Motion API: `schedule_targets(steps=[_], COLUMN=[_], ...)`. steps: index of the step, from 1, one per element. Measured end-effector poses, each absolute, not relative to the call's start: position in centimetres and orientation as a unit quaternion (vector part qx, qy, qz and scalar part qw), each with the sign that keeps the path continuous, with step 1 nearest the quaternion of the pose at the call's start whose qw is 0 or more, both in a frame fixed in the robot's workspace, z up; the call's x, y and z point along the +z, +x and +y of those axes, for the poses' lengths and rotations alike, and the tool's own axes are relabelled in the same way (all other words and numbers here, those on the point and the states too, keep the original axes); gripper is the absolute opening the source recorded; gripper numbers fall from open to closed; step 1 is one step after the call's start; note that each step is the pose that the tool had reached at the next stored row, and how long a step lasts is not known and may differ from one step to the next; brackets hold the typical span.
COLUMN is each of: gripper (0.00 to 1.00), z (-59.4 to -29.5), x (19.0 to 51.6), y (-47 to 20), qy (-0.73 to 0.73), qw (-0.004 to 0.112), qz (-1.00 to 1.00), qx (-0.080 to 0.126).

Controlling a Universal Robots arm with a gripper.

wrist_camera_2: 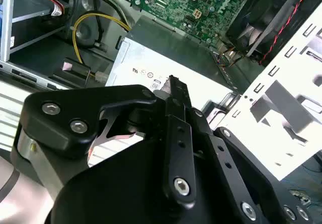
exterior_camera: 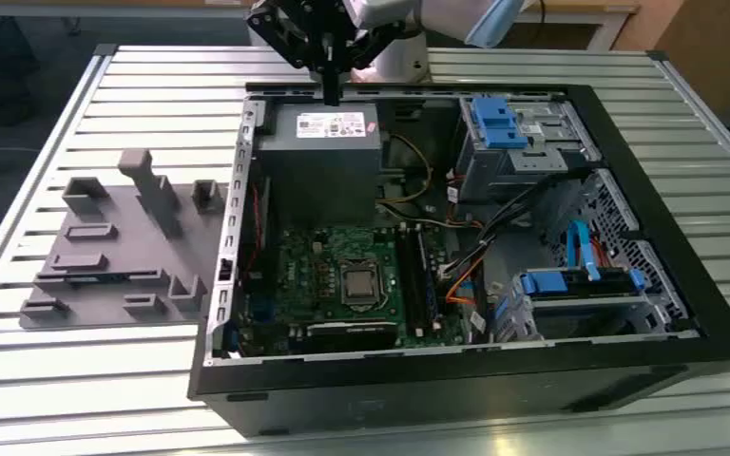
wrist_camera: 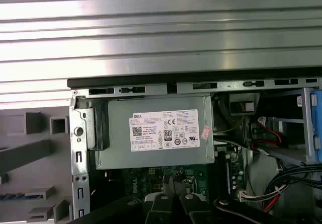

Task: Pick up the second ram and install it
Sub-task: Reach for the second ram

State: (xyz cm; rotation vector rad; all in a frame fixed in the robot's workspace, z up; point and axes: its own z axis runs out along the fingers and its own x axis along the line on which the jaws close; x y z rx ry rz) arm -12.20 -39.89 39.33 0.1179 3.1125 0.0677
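Hand: black two-finger gripper (exterior_camera: 331, 90); its fingers look drawn together with nothing between them. It hangs over the rear edge of the case.
Directly beneath the hand: grey metal box power supply with a white label (wrist_camera: 156, 133), sitting in the corner of the case just under the fingertips, not touched.
Around the hand's station: black open-sided computer tower case (exterior_camera: 707, 313), lying on its side, with its rear wall just below the gripper.
Further from the hand, inside the case: green motherboard with a square silver processor socket (exterior_camera: 327, 275), beyond the power supply.
Memory bay: long dark memory slots (exterior_camera: 413, 280) beside the socket. A blue tinge there may be a stick already seated, though I cannot tell for sure.
Off to the side of the hand: grey moulded parts tray with upright holders (exterior_camera: 99, 294), outside the case toward the exterior view's left, well apart from the gripper.
Task's thing: the second ram (wrist_camera: 10, 196), probably the thin bluish strip lying in one tray holder in the first wrist view; too little of it shows to be certain.
Farthest: ribbed aluminium table (exterior_camera: 149, 95), carrying the case and tray.
Progress: pick-up judged not yet made, as the hand is empty and away from the tray; seating in a slot is left too.
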Motion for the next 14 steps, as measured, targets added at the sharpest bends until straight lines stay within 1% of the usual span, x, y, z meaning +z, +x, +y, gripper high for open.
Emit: schedule_targets(steps=[14], gripper=[0.11], z=[-39.89], x=[39.33], y=[-12.71], qy=[0.038], qw=[0.013], qz=[0.999], qx=[0.022])
